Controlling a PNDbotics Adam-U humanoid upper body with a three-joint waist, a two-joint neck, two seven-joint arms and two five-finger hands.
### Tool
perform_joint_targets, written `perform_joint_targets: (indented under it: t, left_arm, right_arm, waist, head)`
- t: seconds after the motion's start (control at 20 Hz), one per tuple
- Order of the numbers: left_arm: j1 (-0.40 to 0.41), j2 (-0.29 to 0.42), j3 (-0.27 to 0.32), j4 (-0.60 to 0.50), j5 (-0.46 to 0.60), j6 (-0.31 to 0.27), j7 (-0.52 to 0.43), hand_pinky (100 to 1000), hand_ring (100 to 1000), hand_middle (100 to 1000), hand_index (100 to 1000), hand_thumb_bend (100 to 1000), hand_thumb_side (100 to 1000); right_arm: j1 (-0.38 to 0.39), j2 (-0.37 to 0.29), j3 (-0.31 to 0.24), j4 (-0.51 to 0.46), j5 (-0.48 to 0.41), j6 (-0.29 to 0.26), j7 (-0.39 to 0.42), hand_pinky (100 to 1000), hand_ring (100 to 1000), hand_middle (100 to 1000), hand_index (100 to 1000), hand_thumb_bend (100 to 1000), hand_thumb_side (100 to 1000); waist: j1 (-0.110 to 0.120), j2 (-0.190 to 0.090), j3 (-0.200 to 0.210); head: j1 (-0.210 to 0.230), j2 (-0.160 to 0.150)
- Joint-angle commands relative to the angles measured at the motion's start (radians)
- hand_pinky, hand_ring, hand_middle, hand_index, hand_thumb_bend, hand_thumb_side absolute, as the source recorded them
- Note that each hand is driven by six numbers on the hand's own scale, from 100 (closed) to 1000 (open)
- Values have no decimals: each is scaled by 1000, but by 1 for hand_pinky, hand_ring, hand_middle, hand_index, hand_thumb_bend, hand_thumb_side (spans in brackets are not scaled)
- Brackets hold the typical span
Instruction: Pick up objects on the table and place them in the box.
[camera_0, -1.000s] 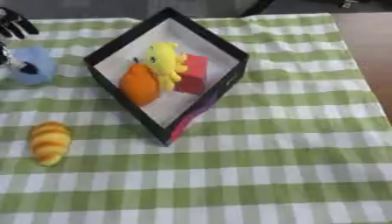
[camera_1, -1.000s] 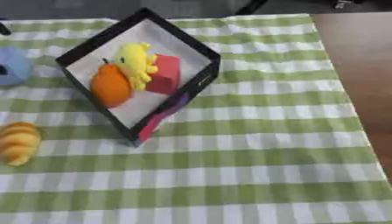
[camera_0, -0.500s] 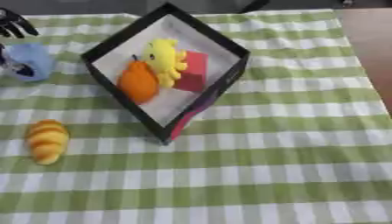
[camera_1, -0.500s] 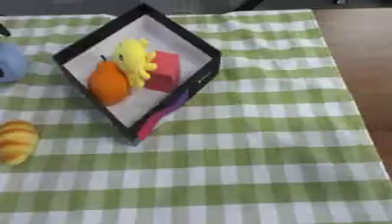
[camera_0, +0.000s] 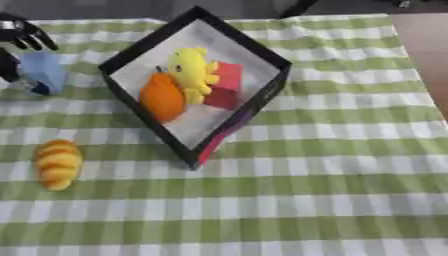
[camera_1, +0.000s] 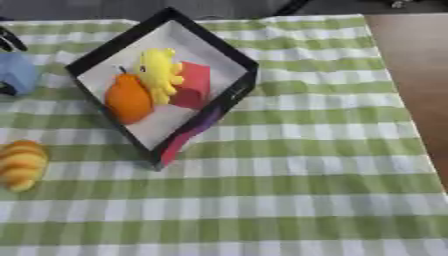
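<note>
- On the green-and-white checked cloth (camera_0: 332, 150) stood a black-rimmed box (camera_0: 267, 57) with a white floor, turned corner-on like a diamond.
- Inside it lay three things close together — an orange fruit-shaped piece (camera_0: 162, 97) towards the left, a yellow soft toy (camera_0: 192, 70) touching it in the middle, and a red block (camera_0: 226, 85) just right of the toy.
- At the far left edge, the left hand (camera_0: 22, 32) showed as black fingers reaching over a light blue object (camera_0: 42, 72); whether those fingers were closed on it or only beside it could not be told.
- Near the lower left, well apart from the box, a striped yellow-orange croissant-shaped item (camera_0: 57, 162) lay on the cloth — untouched.
- Brown bare table (camera_1: 411, 65) showed along the right side beyond the cloth.
</note>
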Motion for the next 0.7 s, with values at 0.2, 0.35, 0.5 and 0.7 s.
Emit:
perform_joint_targets:
  t: [0.2, 0.35, 0.5, 0.7]
  left_arm:
    - [-15, 39, 18, -10, -38, 2, 29, 945, 914, 865, 834, 709, 100]
    - [-15, 39, 21, -6, -52, 5, 31, 944, 915, 865, 835, 712, 100]
    - [-13, 41, 26, 1, -66, 10, 29, 943, 914, 864, 834, 706, 100]
    - [-10, 46, 42, 18, -75, 25, 33, 941, 912, 865, 832, 692, 100]
  right_arm:
    - [0, -7, -7, -20, 11, 5, 10, 786, 715, 699, 842, 100, 534]
    - [-1, -5, -6, -20, 13, 7, 14, 787, 715, 699, 842, 100, 530]
    - [0, -2, -7, -20, 15, 7, 16, 787, 715, 697, 842, 100, 530]
    - [0, 4, -7, -20, 20, 9, 18, 787, 715, 696, 842, 100, 531]
  waist:
    - [12, 2, 4]
    - [13, 3, 1]
    - [14, 6, -2]
    - [15, 9, -5]
  head:
    - [5, -17]
    - [5, -22]
    - [5, -25]
    - [6, -30]
